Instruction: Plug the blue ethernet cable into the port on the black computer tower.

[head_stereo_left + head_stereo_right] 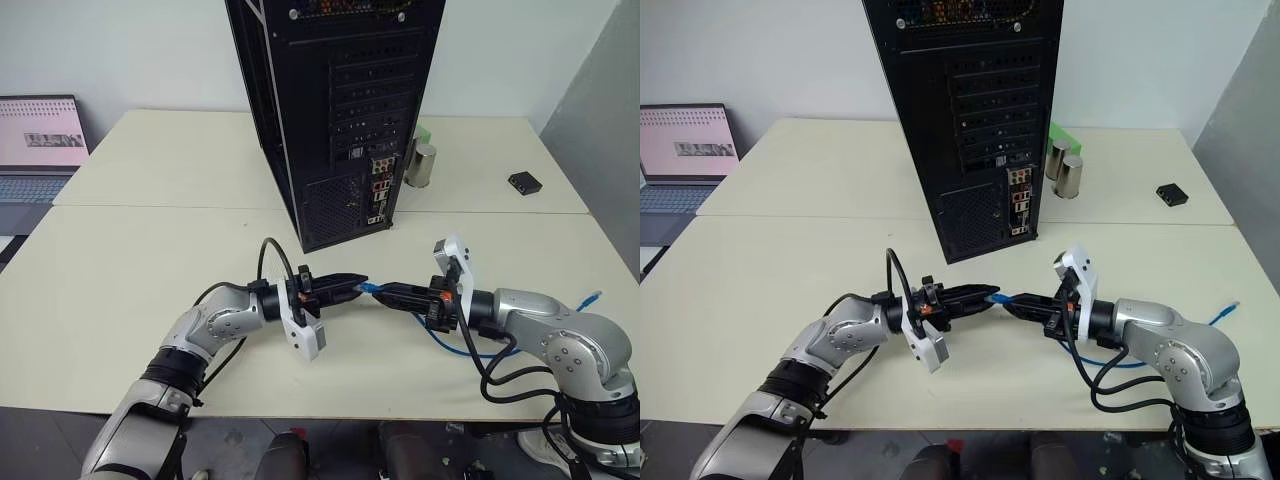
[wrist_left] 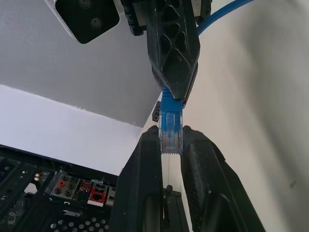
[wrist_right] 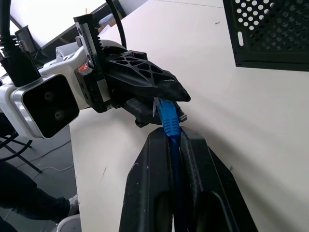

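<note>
Both sets of fingers are closed on the cable [image 1: 372,289], tip to tip above the bench [image 1: 150,260]. The left fingers [image 2: 145,169] pinch the clear plug end, and the right fingers [image 3: 154,159] clamp the blue boot and cord just behind it. This looks like a regrasp between hands, likely to square the plug. Beyond the fingers stands the tower [image 1: 340,110], its port [image 1: 379,189] well apart from the plug.

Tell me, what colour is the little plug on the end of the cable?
The plug is clear see-through plastic, on the blue ethernet cable. The left wrist view shows it best.
</note>
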### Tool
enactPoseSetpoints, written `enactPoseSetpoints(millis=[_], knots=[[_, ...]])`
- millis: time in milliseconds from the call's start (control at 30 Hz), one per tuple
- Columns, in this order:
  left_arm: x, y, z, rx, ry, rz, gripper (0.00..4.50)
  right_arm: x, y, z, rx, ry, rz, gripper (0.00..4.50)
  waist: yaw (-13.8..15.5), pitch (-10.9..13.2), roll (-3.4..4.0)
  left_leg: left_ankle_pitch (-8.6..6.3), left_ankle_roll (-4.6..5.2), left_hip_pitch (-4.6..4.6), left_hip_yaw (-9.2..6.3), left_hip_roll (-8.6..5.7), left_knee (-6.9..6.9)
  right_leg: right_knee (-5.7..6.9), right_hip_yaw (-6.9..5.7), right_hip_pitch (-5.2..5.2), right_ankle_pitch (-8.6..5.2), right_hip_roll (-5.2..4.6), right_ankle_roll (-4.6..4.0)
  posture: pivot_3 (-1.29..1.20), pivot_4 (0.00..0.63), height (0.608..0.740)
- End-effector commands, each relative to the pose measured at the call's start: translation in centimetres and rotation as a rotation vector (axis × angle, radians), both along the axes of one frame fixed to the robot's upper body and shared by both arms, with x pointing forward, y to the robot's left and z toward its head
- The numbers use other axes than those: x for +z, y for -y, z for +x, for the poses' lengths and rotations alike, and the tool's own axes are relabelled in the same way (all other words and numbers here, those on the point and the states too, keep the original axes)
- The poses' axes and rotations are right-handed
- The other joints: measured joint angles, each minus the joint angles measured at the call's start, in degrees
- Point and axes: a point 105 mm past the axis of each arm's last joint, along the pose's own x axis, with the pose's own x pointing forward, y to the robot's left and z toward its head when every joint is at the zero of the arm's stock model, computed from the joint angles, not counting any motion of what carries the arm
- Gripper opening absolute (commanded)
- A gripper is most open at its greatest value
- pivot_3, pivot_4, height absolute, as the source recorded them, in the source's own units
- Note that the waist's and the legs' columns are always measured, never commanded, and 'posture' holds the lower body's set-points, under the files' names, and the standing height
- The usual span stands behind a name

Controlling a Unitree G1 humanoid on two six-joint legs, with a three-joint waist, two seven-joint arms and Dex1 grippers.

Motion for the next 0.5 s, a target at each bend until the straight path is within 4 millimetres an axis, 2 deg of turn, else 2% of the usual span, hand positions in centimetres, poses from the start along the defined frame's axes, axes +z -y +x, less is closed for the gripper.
enactPoseSetpoints(millis=[33,133,200,233,400,500], knots=[[0.0,0.6,-1.0,-0.062,-0.001,0.001,0.28,1.0,-0.7,-0.6,0.06,0.023,0.028,0.0,0.0,0.0,0.0,0.0,0.0,0.0,0.0,0.0,0.0,0.0,0.0,0.0,0.0,0.0,0.0,0.0,0.15,0.74],[0.2,0.6,-1.2,-0.068,-0.026,-0.031,0.28,1.0,-0.7,-0.7,0.064,0.022,0.022,0.0,0.0,0.0,0.0,0.0,0.0,0.0,0.0,0.0,0.0,0.0,0.0,0.0,0.0,0.0,0.0,0.0,0.15,0.74],[0.6,0.5,-1.0,-0.057,-0.053,-0.061,0.98,0.9,-0.6,-0.6,0.064,0.022,0.014,0.0,0.0,0.0,0.0,0.0,0.0,0.0,0.0,0.01,0.0,0.0,0.0,0.0,0.0,0.0,0.0,0.0,0.15,0.74],[0.6,0.5,-0.8,-0.049,-0.069,-0.066,1.04,0.9,-0.6,-0.6,0.064,0.023,0.01,0.0,0.0,0.0,0.0,0.0,0.0,0.0,0.0,0.01,0.0,0.0,0.0,0.0,0.0,0.0,0.0,0.0,0.15,0.74],[0.8,-0.4,0.1,0.015,-0.203,-0.118,2.0,1.3,0.4,-0.1,0.007,0.068,-0.007,0.0,0.0,0.0,0.0,0.0,0.0,0.0,-0.01,0.0,0.0,0.0,-0.01,0.0,0.0,0.0,0.0,0.0,0.15,0.74],[1.4,-1.5,0.5,0.067,-0.293,-0.177,2.73,1.8,1.3,0.2,-0.046,0.104,-0.019,0.0,-0.1,0.0,0.01,0.0,0.0,0.0,0.0,0.02,-0.01,0.0,-0.01,0.0,0.0,0.0,0.0,0.0,0.15,0.74]])
